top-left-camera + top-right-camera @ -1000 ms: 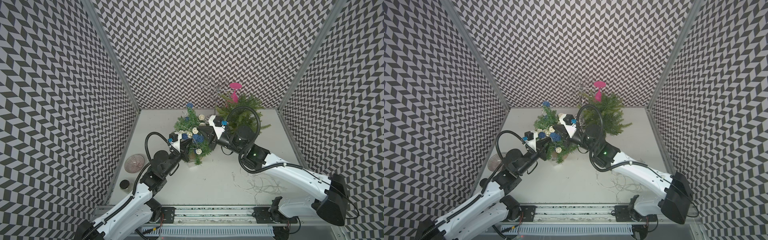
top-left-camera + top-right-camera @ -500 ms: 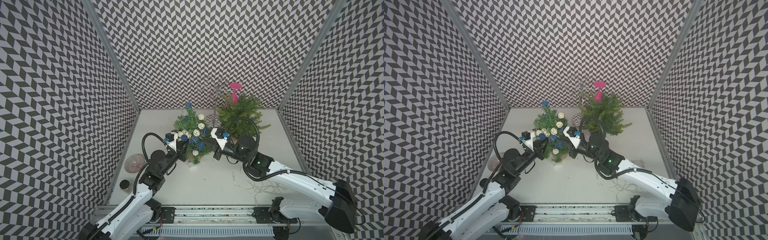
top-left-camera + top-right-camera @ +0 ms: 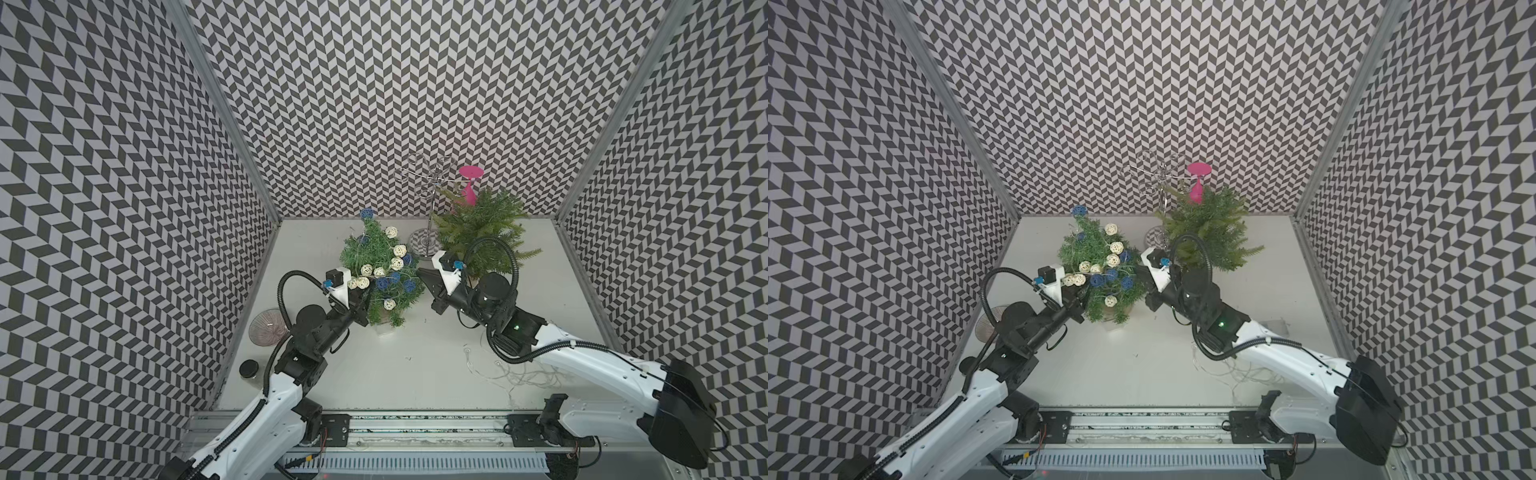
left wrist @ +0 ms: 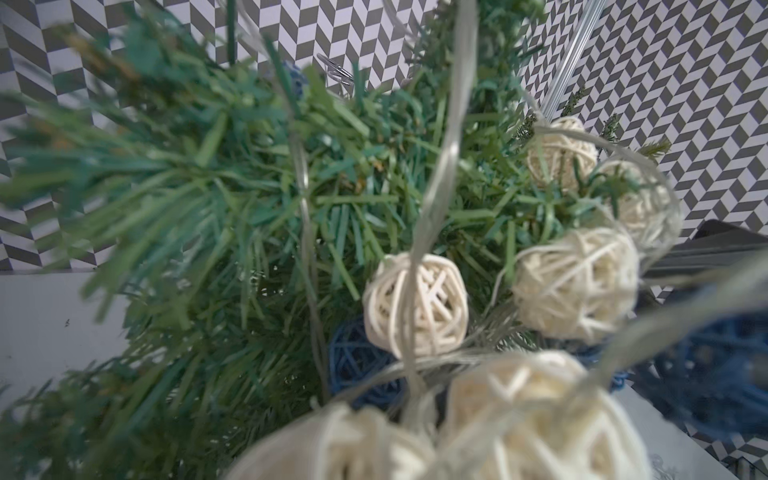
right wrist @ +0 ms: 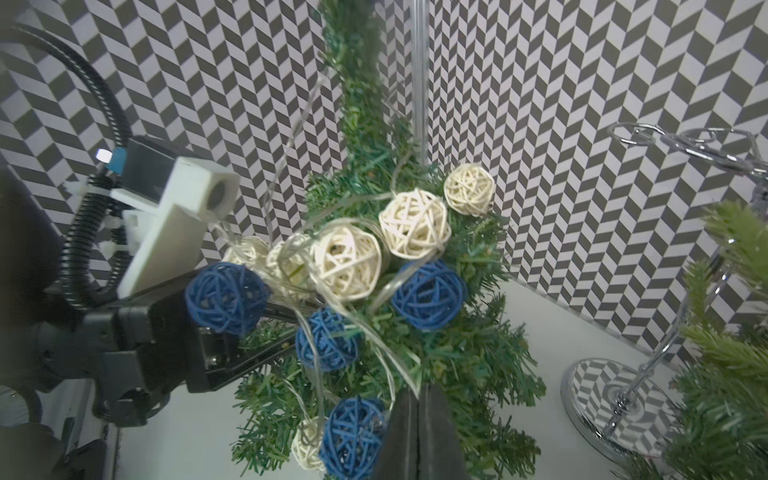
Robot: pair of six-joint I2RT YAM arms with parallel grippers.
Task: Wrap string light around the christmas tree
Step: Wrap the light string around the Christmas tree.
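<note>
The small christmas tree (image 3: 371, 253) (image 3: 1091, 245) stands in a white pot mid-table. The string light (image 3: 399, 251) (image 3: 1116, 248), a clear wire carrying white and blue rattan balls, winds over its front. My left gripper (image 3: 367, 297) (image 3: 1080, 297) is pushed into the tree's lower left, among white balls (image 4: 415, 305); its jaws are hidden in the left wrist view. The right wrist view shows the left gripper (image 5: 291, 328) open where wires pass. My right gripper (image 3: 420, 272) (image 5: 417, 397) is at the tree's right side, shut on the clear wire beside a blue ball (image 5: 353, 436).
A bushier green plant (image 3: 484, 226) and a chrome stand (image 3: 424, 246) with a pink glass (image 3: 470, 189) stand close behind the right arm. Loose wire (image 3: 519, 374) lies on the table at front right. A glass dish (image 3: 268, 328) and a black cap (image 3: 249, 368) sit by the left wall.
The tree's top has moved slightly left. My right gripper has drawn off to the tree's right, and my left has shifted slightly left.
</note>
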